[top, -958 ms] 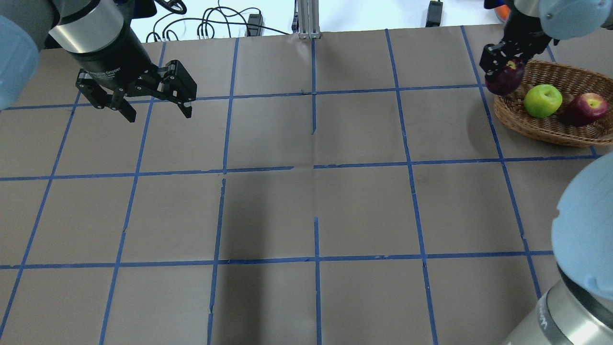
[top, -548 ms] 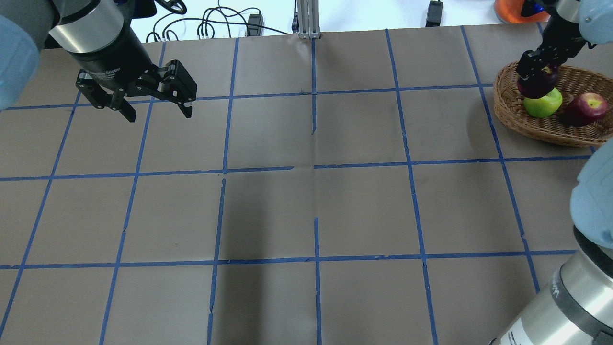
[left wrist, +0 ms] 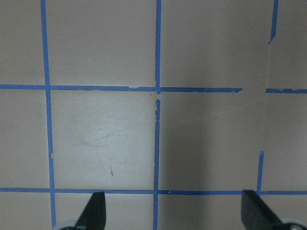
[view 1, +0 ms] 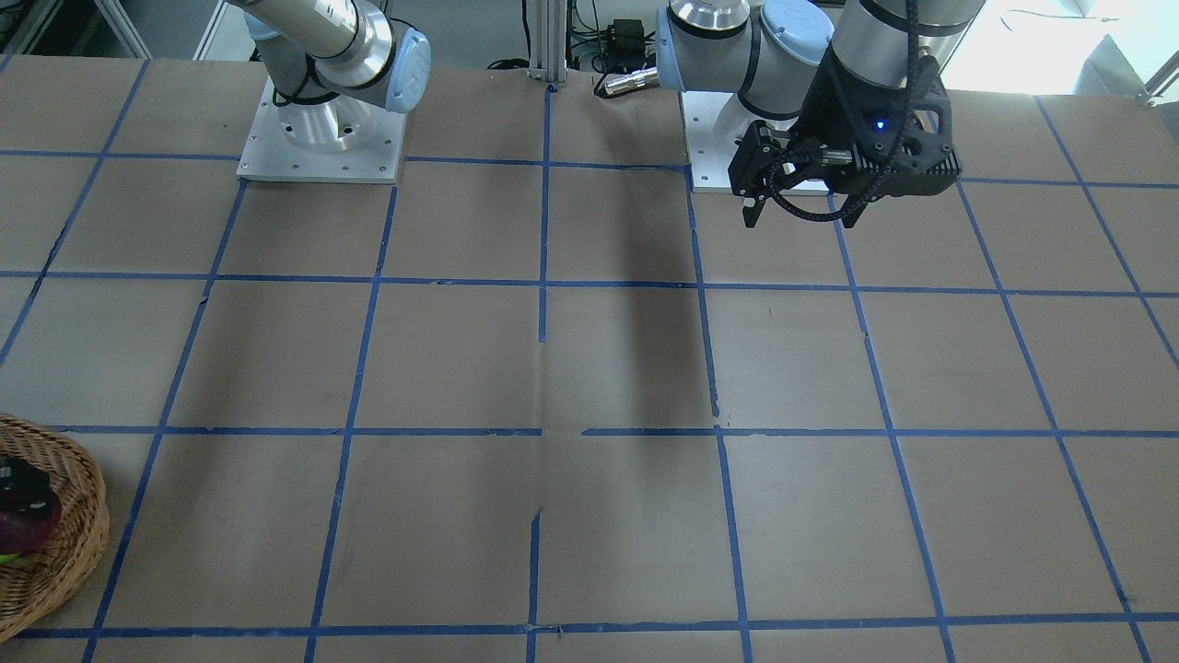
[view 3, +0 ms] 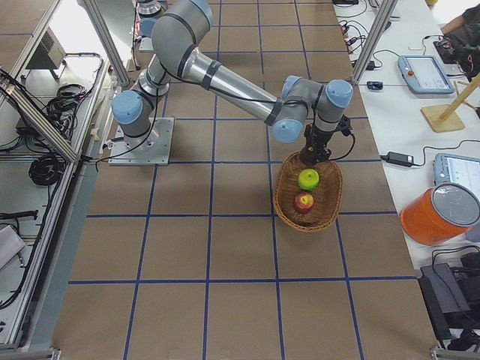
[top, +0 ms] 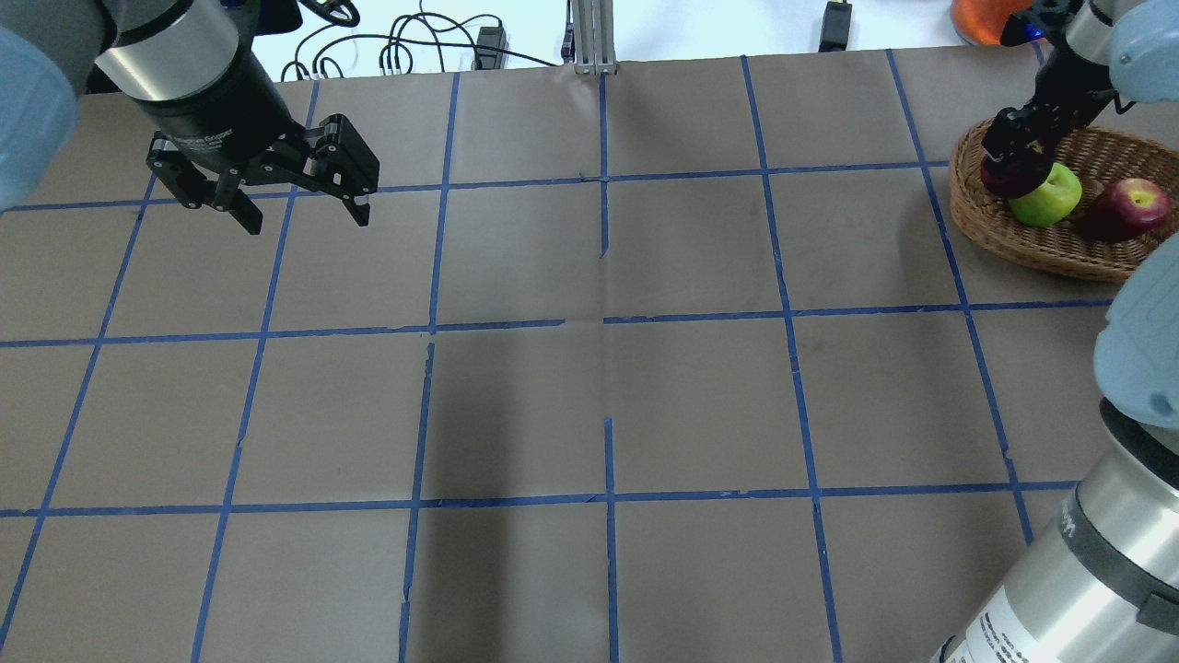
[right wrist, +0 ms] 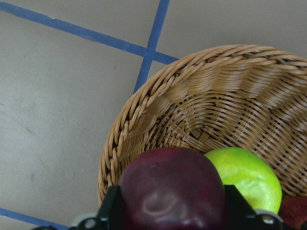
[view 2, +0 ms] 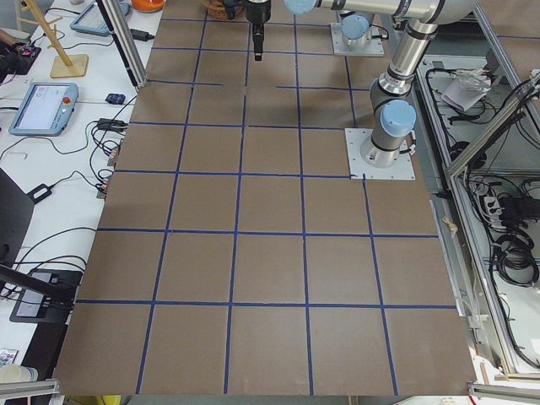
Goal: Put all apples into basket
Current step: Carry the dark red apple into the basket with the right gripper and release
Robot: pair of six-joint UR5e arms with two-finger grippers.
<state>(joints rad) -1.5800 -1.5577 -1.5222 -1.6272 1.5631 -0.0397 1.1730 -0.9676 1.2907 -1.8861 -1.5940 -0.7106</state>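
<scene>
The wicker basket [top: 1041, 250] stands at the far right of the table. The lime green apple [top: 1050, 199] and the red apple [top: 1129, 206] lie in it. My right gripper [top: 1013, 155] is shut on the dark purple apple [top: 1007, 178] and holds it above the basket's left part, higher than the green apple. In the right wrist view the purple apple [right wrist: 172, 184] sits between the two fingers [right wrist: 111, 207], with the green apple [right wrist: 252, 177] beside it and the basket's wall [right wrist: 192, 103] beyond. My left gripper [top: 306, 221] is open and empty above the far left of the table.
An orange container [top: 981, 17] stands beyond the table's far edge behind the basket. Cables [top: 405, 46] lie along the far edge. Blue tape lines [top: 608, 322] divide the brown table into squares. The left wrist view shows only table between the open fingers [left wrist: 93, 211].
My right gripper has carried the purple apple from over the basket's left rim further over the basket and lowered it partway, still above the green apple. The left arm has not moved.
</scene>
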